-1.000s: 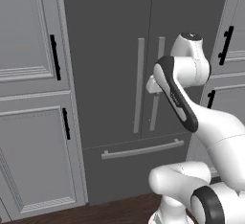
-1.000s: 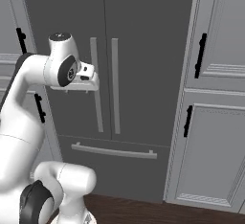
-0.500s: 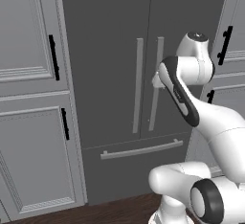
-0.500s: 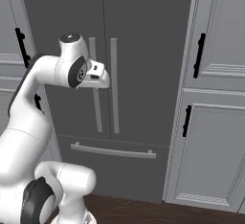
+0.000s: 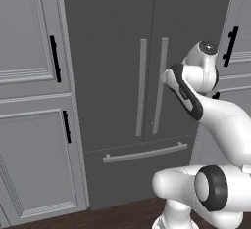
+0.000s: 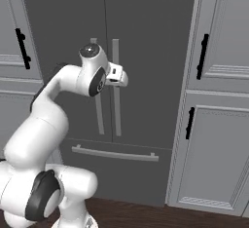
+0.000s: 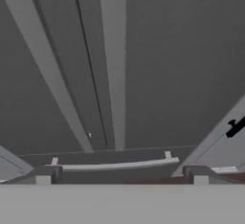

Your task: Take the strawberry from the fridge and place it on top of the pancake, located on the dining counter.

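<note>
Your left base view shows grey cabinets (image 5: pixel 29 101) with black handles at far left, then the fridge (image 5: pixel 122 52), doors closed, with two pale bar handles (image 5: pixel 141 86) side by side and a drawer handle (image 5: pixel 145 152) below. The arm's elbow hides the gripper there.

From the right base view you get what that one lacks: the gripper (image 6: pixel 121 76) reaches toward the right-hand door handle (image 6: pixel 116 88), just in front of it; whether it touches is unclear. More cabinets (image 6: pixel 219 100) stand at the fridge's right.

In your hand view the fingertips (image 7: pixel 45 175) stand wide apart at the bottom, jaws open and empty, with both door handles running upward and the drawer handle crossing between the tips. The strawberry sits somewhere behind the closed doors, unseen.
</note>
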Robot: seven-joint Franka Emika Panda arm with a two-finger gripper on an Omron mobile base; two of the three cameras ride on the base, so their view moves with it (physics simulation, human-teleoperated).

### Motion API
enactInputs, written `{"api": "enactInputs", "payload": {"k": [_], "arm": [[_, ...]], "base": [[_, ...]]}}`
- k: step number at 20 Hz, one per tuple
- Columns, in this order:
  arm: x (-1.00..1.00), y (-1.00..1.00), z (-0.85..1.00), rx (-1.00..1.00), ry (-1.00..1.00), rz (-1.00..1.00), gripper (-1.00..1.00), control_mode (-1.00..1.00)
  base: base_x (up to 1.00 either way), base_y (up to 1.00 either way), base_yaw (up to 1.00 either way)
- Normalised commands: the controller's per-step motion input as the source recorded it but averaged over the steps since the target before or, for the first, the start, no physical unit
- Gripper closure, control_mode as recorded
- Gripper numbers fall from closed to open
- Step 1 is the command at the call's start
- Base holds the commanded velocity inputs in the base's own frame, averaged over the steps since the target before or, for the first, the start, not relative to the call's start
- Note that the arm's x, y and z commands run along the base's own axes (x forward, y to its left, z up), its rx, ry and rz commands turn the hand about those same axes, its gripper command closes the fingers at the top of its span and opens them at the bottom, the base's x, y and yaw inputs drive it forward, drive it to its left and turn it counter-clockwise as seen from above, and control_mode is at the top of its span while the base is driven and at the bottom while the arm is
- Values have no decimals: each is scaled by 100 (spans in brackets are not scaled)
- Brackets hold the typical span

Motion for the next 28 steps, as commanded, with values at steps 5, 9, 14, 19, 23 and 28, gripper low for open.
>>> {"api": "enactInputs", "payload": {"k": [5,9,14,19,23,28], "arm": [[65,0,-2,0,-2,0,-100,-100],[74,0,-6,0,-2,0,-100,-100],[69,0,-15,0,-11,0,-100,-100],[76,-1,-18,0,-12,0,-100,-100],[71,0,-14,0,-7,0,-100,-100],[49,0,-5,0,-3,0,100,-100]], "base": [[0,0,0],[0,0,0],[0,0,0],[0,0,0],[0,0,0],[0,0,0]]}}
